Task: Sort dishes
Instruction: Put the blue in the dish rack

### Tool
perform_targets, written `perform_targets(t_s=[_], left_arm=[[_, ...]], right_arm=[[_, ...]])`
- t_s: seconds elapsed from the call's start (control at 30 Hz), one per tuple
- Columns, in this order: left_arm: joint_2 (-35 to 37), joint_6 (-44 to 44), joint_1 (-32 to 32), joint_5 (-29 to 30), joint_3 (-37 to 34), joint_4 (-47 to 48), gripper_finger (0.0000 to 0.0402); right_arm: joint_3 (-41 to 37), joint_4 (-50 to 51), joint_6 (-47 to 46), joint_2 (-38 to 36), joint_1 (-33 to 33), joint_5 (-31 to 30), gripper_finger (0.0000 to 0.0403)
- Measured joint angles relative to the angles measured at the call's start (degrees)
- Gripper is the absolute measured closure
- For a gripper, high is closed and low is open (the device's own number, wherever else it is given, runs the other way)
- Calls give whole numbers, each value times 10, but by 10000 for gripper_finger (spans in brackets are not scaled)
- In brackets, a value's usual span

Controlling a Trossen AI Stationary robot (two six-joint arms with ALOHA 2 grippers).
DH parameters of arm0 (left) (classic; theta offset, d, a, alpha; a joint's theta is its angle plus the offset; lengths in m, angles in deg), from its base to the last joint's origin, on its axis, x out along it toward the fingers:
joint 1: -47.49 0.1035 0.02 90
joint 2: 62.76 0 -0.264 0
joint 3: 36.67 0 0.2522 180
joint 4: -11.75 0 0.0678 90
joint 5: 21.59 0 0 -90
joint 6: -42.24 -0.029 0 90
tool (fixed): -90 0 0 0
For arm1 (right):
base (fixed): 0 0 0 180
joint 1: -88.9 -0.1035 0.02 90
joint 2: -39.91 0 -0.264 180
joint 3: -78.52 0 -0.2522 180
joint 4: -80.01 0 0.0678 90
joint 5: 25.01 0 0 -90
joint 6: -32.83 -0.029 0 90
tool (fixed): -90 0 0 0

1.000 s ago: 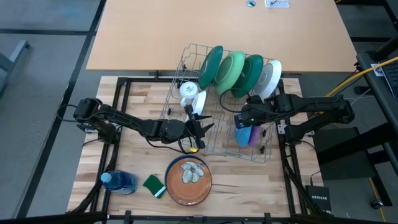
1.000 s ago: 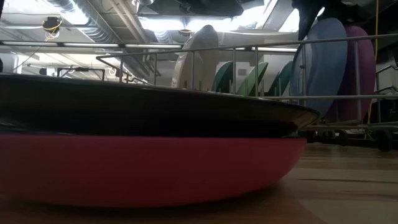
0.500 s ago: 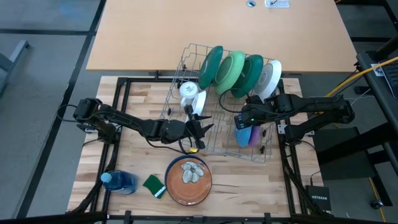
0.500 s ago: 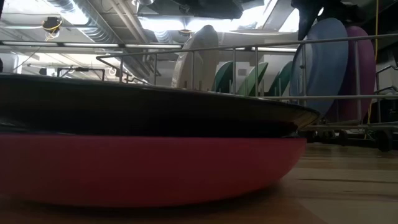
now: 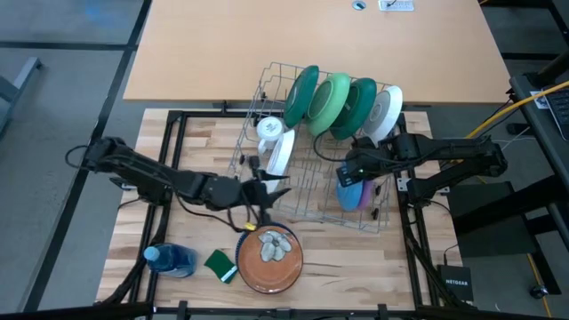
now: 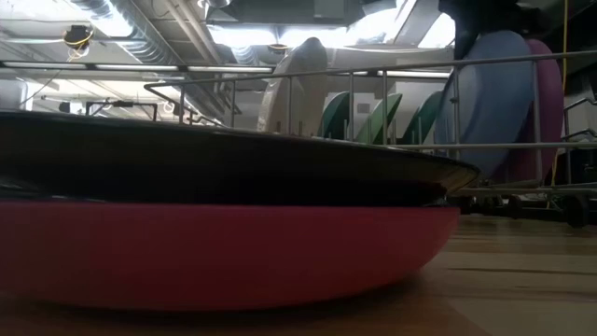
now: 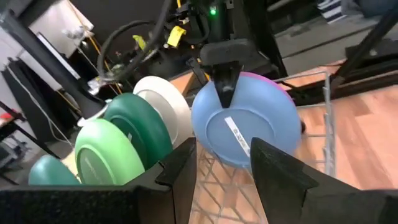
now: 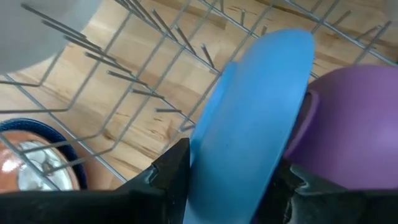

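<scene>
Two plates sit at the rack's (image 5: 267, 80) near right corner: a blue plate (image 8: 249, 118) between the right gripper's part-open fingers, purple plate (image 8: 348, 118) just behind. Left gripper (image 7: 221, 168) hangs empty, fingers apart, over the rack's near left part, by the white plate.

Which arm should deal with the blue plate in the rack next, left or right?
Right. The right gripper is already part open around the blue plate, standing in the rack beside the purple plate. The left gripper is open and empty, over the rack's near left part.
</scene>
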Motion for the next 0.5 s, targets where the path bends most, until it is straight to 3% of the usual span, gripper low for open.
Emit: perform_targets(t_s=[0.17,0.23,0.4,0.5], left_arm=[[33,48,1,-2,0,60,261],[27,70,12,-41,0,48,261],[-36,133,33,-237,1,-102,261],[-91,158,33,-263,1,-220,261]], right_arm=[[0,12,0,-1,0,1,262],[0,9,0,-1,0,5,262],[0,3,0,-1,0,5,262],[0,-6,0,-1,0,5,262]])
